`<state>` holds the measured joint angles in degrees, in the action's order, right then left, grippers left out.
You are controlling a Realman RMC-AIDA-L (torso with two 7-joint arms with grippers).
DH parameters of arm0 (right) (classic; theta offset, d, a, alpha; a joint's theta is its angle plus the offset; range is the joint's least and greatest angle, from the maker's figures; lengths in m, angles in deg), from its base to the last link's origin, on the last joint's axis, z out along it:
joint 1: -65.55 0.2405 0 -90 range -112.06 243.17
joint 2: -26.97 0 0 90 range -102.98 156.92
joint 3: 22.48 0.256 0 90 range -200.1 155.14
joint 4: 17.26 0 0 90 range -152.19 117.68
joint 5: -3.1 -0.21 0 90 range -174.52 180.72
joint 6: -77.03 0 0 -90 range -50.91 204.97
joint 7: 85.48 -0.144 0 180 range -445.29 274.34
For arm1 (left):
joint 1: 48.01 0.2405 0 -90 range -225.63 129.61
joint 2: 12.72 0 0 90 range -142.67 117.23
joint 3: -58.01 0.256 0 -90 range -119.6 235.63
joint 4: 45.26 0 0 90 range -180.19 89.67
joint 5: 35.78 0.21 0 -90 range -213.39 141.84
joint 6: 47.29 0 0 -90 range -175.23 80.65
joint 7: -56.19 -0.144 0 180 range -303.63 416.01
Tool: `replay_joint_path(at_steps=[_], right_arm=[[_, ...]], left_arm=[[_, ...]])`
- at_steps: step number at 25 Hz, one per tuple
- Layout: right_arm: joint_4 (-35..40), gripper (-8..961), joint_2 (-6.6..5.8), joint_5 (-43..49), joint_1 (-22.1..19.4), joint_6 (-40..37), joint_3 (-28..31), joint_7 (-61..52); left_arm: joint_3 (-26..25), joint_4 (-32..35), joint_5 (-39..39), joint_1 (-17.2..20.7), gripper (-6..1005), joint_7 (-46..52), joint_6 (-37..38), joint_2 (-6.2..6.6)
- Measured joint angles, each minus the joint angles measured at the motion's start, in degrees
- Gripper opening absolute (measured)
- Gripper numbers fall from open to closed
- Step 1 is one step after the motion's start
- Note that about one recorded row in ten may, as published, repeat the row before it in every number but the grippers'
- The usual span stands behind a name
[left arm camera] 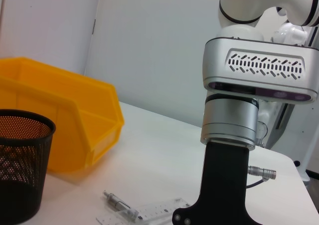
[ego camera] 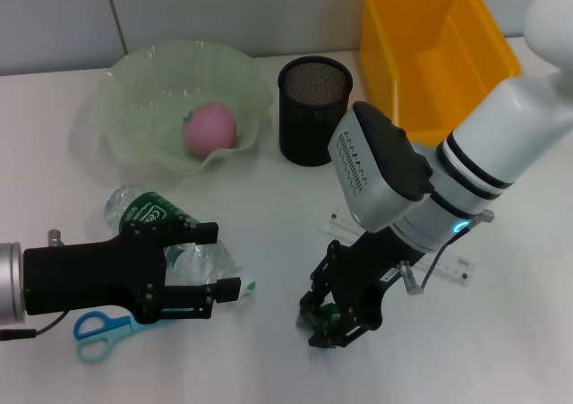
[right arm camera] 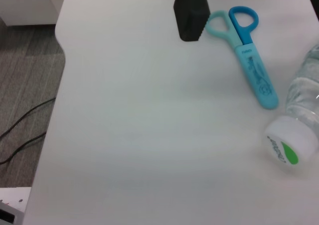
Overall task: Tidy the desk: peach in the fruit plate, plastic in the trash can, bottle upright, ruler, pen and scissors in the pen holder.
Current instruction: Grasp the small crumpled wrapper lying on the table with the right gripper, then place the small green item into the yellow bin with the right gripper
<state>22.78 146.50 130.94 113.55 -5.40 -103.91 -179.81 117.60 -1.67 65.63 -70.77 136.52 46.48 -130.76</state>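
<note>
The peach [ego camera: 210,126] lies in the fruit plate [ego camera: 143,90] at the back left. The bottle [ego camera: 152,214] lies on its side on the desk [ego camera: 269,368], its white cap [right arm camera: 289,145] toward the middle. My left gripper [ego camera: 201,262] is open, and its fingers hover above the bottle's clear body. The scissors [ego camera: 101,329] lie beside it near the front edge. My right gripper [ego camera: 343,317] hangs low over the desk's front middle, with something small and green at its tips. The ruler [ego camera: 452,270] and the pen [left arm camera: 119,204] lie under the right arm. The pen holder [ego camera: 313,108] and the trash can [ego camera: 439,55] stand at the back.
A wall runs behind the desk. The right arm's bulky wrist [ego camera: 380,167] leans over the space between the pen holder and the ruler. The desk's edge [right arm camera: 60,60] drops off to grey carpet with cables.
</note>
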Motion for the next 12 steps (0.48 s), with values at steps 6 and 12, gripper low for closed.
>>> replay_joint_path(at_steps=[6, 12], right_arm=[[0.2, 458, 0.00, 0.0, -0.1, 0.4, 0.1, 0.0], [0.7, 365, -0.01, -0.3, -0.2, 0.4, 0.2, 0.0]], left_arm=[[0.0, 0.0, -0.1, 0.0, 844, 0.0, 0.0, 0.00], [-0.2, 0.0, -0.2, 0.0, 844, 0.0, 0.0, 0.00]])
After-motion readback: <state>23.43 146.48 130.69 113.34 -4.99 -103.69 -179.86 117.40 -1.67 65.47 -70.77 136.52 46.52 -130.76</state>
